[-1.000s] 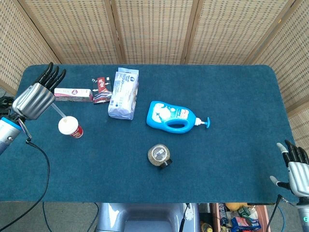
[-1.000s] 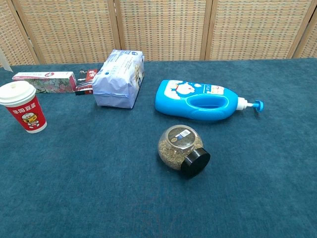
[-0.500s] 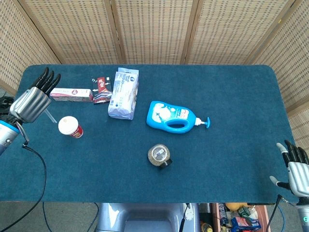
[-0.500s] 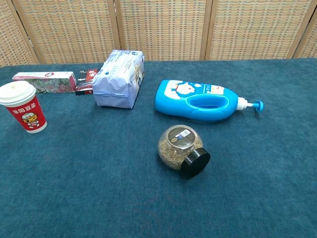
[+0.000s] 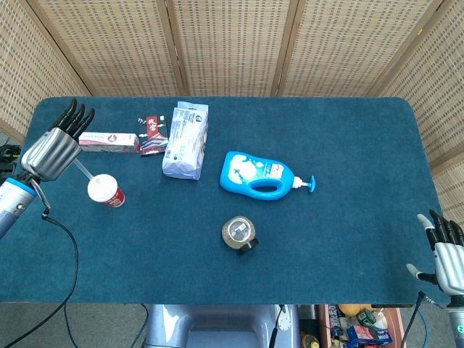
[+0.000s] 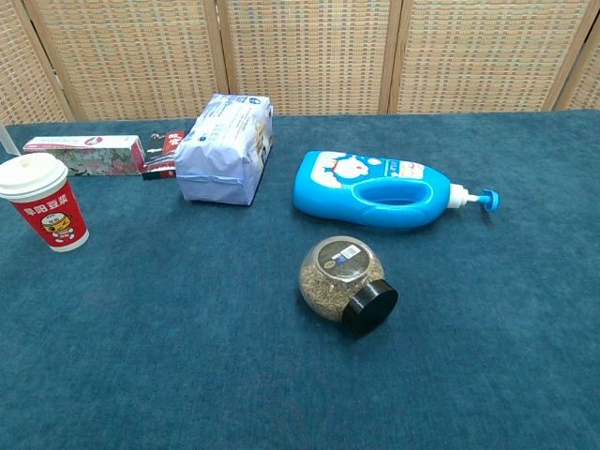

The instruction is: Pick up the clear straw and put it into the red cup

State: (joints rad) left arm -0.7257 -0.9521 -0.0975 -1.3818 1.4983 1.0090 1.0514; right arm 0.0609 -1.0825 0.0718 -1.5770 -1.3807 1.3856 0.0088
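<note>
The red cup (image 5: 106, 191) with a white lid stands upright at the table's left; the chest view shows the cup (image 6: 43, 202) at its left edge. My left hand (image 5: 52, 148) hovers up and left of it, back of the hand facing the camera, holding the clear straw (image 5: 83, 169). The straw slants down and right from under the hand, its lower end close to the lid's upper-left rim. A sliver of the straw (image 6: 7, 142) shows in the chest view. My right hand (image 5: 448, 250) hovers at the table's near right corner, fingers spread, holding nothing.
A toothpaste box (image 5: 109, 141), a small dark packet (image 5: 151, 135) and a white-blue pouch (image 5: 185, 141) lie behind the cup. A blue pump bottle (image 5: 262, 176) lies mid-table, and a glass jar (image 5: 238, 233) with a black lid lies nearer the front.
My left hand drew left, away from the cup, then came back right with the straw. The right hand has not moved.
</note>
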